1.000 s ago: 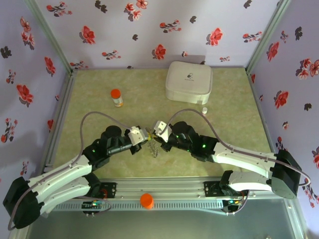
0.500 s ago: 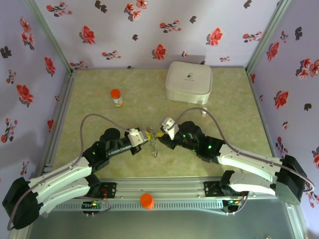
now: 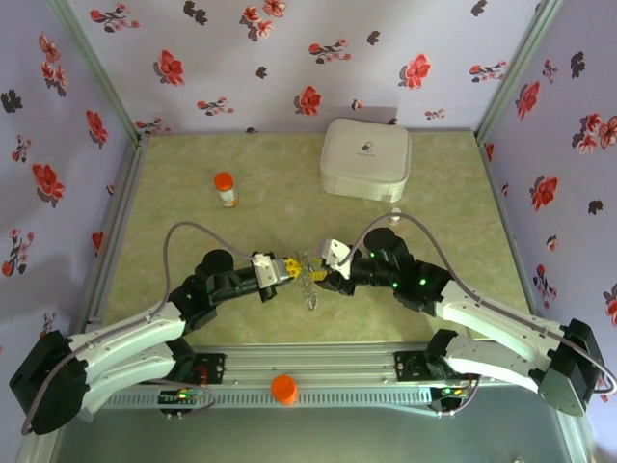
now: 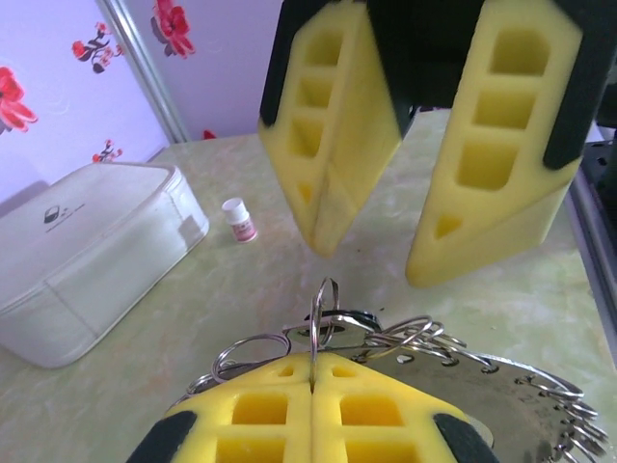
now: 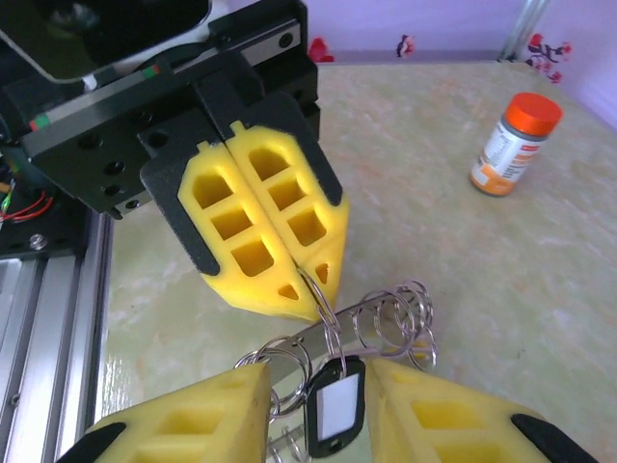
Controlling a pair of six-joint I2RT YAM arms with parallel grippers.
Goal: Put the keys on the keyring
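The left gripper (image 3: 291, 268) and right gripper (image 3: 325, 280) face each other over the near middle of the counter (image 3: 463, 193). The keyring (image 3: 310, 285) hangs between them, one ring caught in the left gripper's tips. Behind them and to the right, a box (image 3: 365, 159) sits near the back wall, with a vial (image 3: 394, 213) just before its right corner. A bottle (image 3: 226, 189) stands well left of the box. A cap (image 3: 283, 388) lies on the rail (image 3: 366, 371) before the counter.

Shiny silver metal keyring (image 5: 390, 318); glossy black plastic tag (image 5: 333, 415); matt yellow foam-like fingers (image 5: 231, 227); smooth white plastic box (image 4: 87, 251); matt mottled table (image 5: 482, 289).
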